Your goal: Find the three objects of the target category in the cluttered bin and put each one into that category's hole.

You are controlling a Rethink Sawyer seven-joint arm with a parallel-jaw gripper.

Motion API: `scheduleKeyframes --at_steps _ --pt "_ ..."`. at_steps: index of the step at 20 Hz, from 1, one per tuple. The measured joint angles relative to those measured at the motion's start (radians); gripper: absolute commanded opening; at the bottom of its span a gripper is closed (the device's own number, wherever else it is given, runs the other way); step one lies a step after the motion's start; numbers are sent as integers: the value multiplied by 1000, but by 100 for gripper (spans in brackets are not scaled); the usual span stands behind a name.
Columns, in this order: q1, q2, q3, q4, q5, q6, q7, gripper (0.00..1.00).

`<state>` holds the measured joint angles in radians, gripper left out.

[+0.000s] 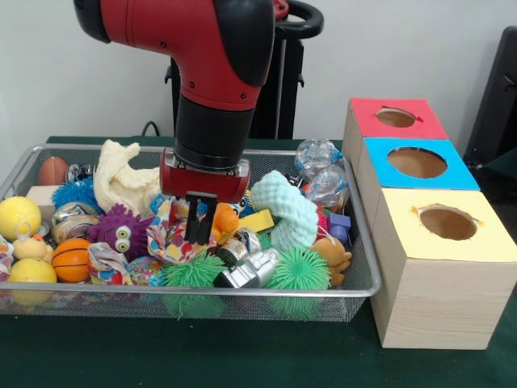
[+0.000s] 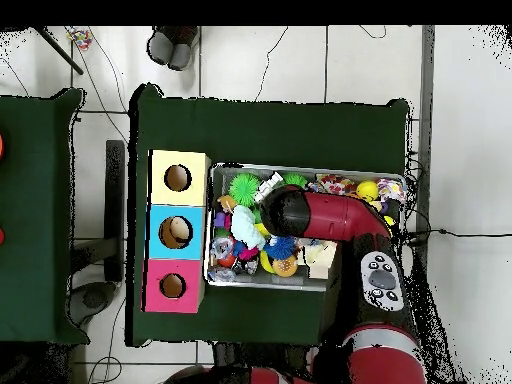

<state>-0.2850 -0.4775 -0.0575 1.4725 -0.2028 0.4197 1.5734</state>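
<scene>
The wire-mesh bin (image 1: 242,289) is full of toys; it also shows in the overhead view (image 2: 330,287). My gripper (image 1: 200,230) points straight down into the bin's middle. Its black fingers stand close together, shut on nothing, amid a bunch of white polka-dot cloth (image 1: 167,238) that wraps up around them. A second polka-dot bunch (image 1: 105,264) lies near the front rim to the left. A third does not show clearly. The yellow-faced box's hole (image 1: 447,222) is right of the bin, nearest the camera; it also shows in the overhead view (image 2: 178,178). In the overhead view the arm (image 2: 320,215) hides the gripper.
The blue-faced box (image 1: 416,162) and the red-faced box (image 1: 395,118) stand behind the yellow one. Around the gripper lie a cream knitted cloth (image 1: 121,182), a purple furry toy (image 1: 121,232), a mint sponge (image 1: 287,212), green spiky balls (image 1: 297,271), yellow balls (image 1: 18,217) and a small basketball (image 1: 71,259).
</scene>
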Motion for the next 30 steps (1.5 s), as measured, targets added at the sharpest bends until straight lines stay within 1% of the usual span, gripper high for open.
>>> scheduleKeyframes --at_steps 14,20,22,28,30 --pt "-2 -7 0 7 3 0 0 0" --pt "-2 -72 1 78 32 0 0 0" --pt "-3 -110 2 113 40 3 0 0" --pt "-4 -184 2 153 62 47 0 0" --pt "-4 -195 2 158 67 57 0 0"
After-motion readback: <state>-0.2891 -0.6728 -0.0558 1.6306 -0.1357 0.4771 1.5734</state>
